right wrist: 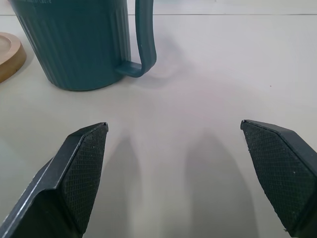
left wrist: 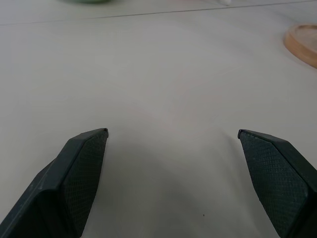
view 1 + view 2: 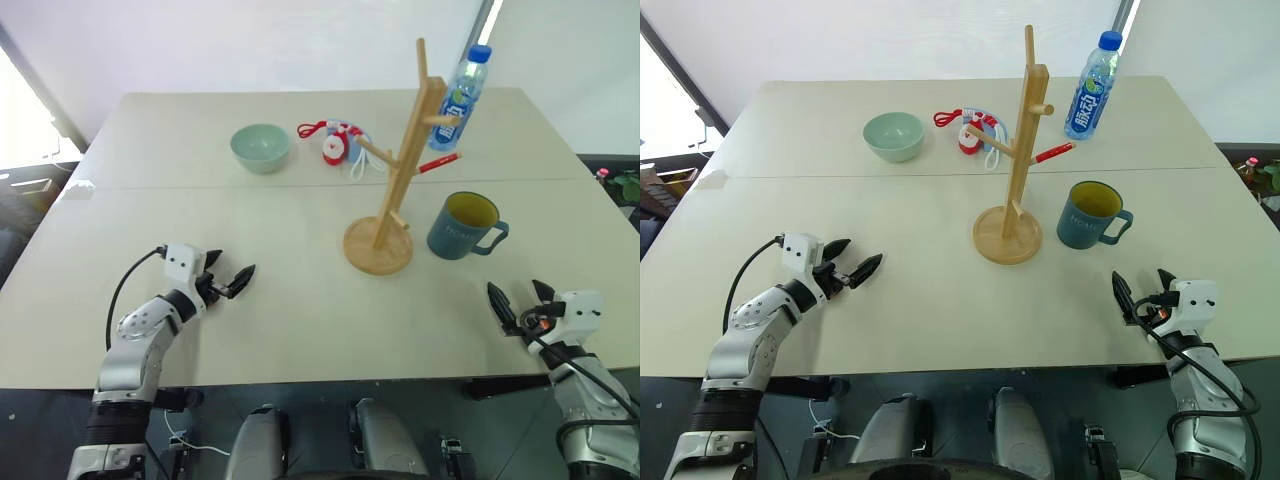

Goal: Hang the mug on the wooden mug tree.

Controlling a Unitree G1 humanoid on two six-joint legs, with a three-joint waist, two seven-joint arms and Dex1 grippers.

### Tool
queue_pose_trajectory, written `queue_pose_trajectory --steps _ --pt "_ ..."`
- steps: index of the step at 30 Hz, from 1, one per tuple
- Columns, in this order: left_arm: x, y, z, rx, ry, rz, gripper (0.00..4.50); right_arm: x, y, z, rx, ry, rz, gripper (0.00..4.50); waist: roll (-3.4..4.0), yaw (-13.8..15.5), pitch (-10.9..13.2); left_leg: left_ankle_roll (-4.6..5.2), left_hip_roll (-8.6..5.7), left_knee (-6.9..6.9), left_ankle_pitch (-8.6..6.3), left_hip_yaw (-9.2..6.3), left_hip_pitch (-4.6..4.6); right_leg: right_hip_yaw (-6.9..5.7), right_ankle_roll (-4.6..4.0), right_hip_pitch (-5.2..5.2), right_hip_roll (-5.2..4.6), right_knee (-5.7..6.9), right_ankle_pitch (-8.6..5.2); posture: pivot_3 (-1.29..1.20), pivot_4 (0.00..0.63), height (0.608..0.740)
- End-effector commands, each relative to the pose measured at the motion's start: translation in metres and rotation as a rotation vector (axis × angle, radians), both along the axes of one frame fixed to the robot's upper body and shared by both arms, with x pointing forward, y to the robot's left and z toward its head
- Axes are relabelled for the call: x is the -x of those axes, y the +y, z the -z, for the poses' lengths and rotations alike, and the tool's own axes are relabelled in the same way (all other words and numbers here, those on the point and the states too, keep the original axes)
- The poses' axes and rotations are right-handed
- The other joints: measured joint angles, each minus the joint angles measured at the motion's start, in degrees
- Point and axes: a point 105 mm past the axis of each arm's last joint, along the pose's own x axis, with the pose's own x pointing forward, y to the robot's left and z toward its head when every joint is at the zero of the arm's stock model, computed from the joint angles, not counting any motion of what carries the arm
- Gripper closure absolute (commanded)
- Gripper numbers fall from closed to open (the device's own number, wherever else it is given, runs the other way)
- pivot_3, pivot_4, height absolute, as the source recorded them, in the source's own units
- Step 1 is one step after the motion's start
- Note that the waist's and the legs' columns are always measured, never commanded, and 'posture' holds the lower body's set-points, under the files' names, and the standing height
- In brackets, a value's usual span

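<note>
I see a pale beige table (image 3: 250, 300) carrying a dark teal ceramic mug (image 3: 465, 226), light-wood mug tree (image 3: 378, 243), pale green bowl (image 3: 261, 146), blue-capped bottle (image 3: 458, 97) and red-white trinket (image 3: 335, 142).

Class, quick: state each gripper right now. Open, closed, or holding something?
Left gripper: open, holding nothing, over the table.
Right gripper: open, holding nothing, short of the mug.

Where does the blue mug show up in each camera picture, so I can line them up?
Left eye view: mug, right of centre, handle toward the right edge.
Right eye view: mug, again right of centre.
Left wrist view: no mug in it.
Right wrist view: mug at upper left, ahead of the open right hand.
Shared landmark: the mug tree's round base, beside the mug.
</note>
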Motion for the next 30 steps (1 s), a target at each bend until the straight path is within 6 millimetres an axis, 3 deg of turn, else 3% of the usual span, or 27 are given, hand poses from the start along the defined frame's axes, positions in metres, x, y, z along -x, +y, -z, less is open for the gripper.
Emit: queue_pose_trajectory --steps 1,8,12,21,25,30 --pt "0.002 -0.008 -0.009 -0.003 -0.027 0.027 0.00 0.001 0.000 -0.011 0.025 -0.042 -0.006 0.05 0.00 0.00 0.00 0.00 0.00 0.00 0.00 0.00 0.00 0.00 0.00 0.00 -0.01 -0.01 0.00 0.00 0.150 0.740" --pt "0.002 -0.018 -0.011 0.012 -0.021 0.062 0.00 0.000 0.008 -0.012 0.021 -0.052 -0.014 0.05 0.00 -0.02 0.00 0.00 -0.02 -0.08 0.00 0.01 -0.03 -0.01 0.00 -0.03 -0.09 -0.07 0.00 0.00 0.150 0.740" --pt "0.005 -0.038 -0.015 0.019 -0.040 0.165 0.00 -0.003 0.007 -0.014 0.022 -0.059 -0.002 0.05 0.01 0.03 0.00 -0.01 -0.05 -0.10 0.00 0.02 -0.03 -0.02 0.00 -0.03 -0.14 -0.09 0.00 0.00 0.150 0.740" --pt "0.058 -0.121 -0.039 0.051 -0.099 0.686 0.00 -0.017 0.002 -0.024 0.050 -0.108 0.047 0.05 0.03 -0.03 -0.01 -0.01 -0.11 -0.35 0.00 0.11 -0.08 0.00 -0.03 -0.18 -0.23 -0.16 0.00 0.00 0.150 0.740" --pt "0.076 -0.140 -0.049 0.055 -0.097 0.840 0.00 -0.023 -0.002 -0.030 0.055 -0.128 0.072 0.05 0.06 -0.05 -0.03 0.00 -0.14 -0.54 0.01 0.15 -0.05 0.00 -0.06 -0.27 -0.19 -0.16 -0.02 0.00 0.150 0.740" --pt "0.079 -0.146 -0.053 0.039 -0.099 0.886 0.00 -0.030 -0.001 -0.032 0.060 -0.131 0.071 0.05 0.06 -0.07 -0.03 0.01 -0.14 -0.53 0.03 0.16 -0.03 0.00 -0.05 -0.27 0.16 -0.15 -0.03 0.00 0.150 0.740"
